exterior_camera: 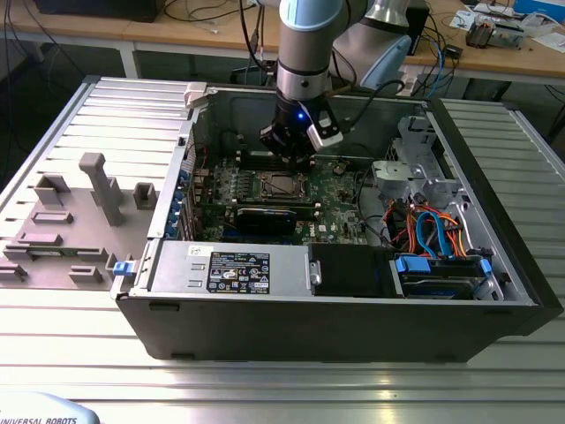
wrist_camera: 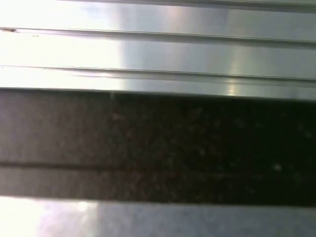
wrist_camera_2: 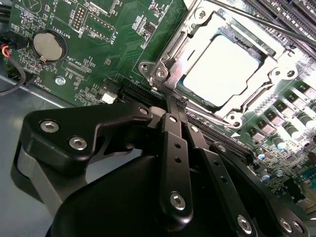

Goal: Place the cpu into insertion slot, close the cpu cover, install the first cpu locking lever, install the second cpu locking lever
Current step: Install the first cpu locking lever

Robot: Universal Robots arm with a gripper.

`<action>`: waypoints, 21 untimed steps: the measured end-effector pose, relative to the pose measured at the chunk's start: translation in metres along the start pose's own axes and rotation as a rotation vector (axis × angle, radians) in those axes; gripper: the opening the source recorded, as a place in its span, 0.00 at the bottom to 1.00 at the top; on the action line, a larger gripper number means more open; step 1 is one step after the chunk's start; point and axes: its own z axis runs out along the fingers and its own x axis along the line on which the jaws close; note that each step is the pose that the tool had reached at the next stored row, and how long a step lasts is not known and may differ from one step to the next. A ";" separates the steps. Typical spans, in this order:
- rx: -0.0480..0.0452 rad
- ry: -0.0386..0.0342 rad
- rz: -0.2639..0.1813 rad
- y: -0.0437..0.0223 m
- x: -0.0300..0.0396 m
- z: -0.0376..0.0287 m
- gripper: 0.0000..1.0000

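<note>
Hovering inside the open computer case point(exterior_camera: 494, 300) in the exterior view, my tool point(exterior_camera: 291, 157) sits a little above centre frame, just over the insertion slot point(exterior_camera: 281, 185) on the green motherboard point(exterior_camera: 340, 208). From this view I cannot tell how my fingers are set. The case rests on a ribbed metal counter point(exterior_camera: 265, 389), with grey fixture blocks point(exterior_camera: 101, 185) at the exterior view's left.

In the second wrist view my tool point(wrist_camera_2: 175, 106) shows as black linkages rising from the lower half of the frame to a narrow tip, the two fingers point(wrist_camera_2: 173, 121) pressed together with nothing between them. That tip meets the near edge of the socket frame, at what looks like a thin lever rod, though I cannot be sure of contact. The cpu point(wrist_camera_2: 222, 66) lies flat in the slot at upper right, its pale top showing through the window of the cpu cover point(wrist_camera_2: 190, 37), which appears folded down over it. So I judge seating and cover done, and lever work in hand or left.

In the first wrist view I see pale metal ribs point(wrist_camera: 158, 49) above a dark band.
</note>
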 end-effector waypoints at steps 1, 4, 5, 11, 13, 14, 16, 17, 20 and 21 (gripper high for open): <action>0.0010 0.0002 0.000 -0.0001 0.0000 0.0003 0.11; 0.0036 0.0005 0.000 -0.0002 0.0001 0.0013 0.11; 0.0040 0.0004 0.000 -0.0003 0.0001 0.0017 0.11; 0.0041 0.0002 0.000 -0.0003 0.0001 0.0032 0.11; 0.0036 0.0001 0.000 -0.0003 0.0001 0.0030 0.11; 0.0036 0.0001 0.000 -0.0002 0.0001 0.0025 0.11; 0.0035 0.0000 0.000 -0.0001 0.0000 0.0005 0.11; 0.0037 0.0001 0.000 0.0000 0.0000 -0.0007 0.11; 0.0036 0.0000 0.000 0.0001 0.0000 -0.0028 0.11; 0.0038 0.0002 0.000 -0.0008 0.0000 -0.0030 0.11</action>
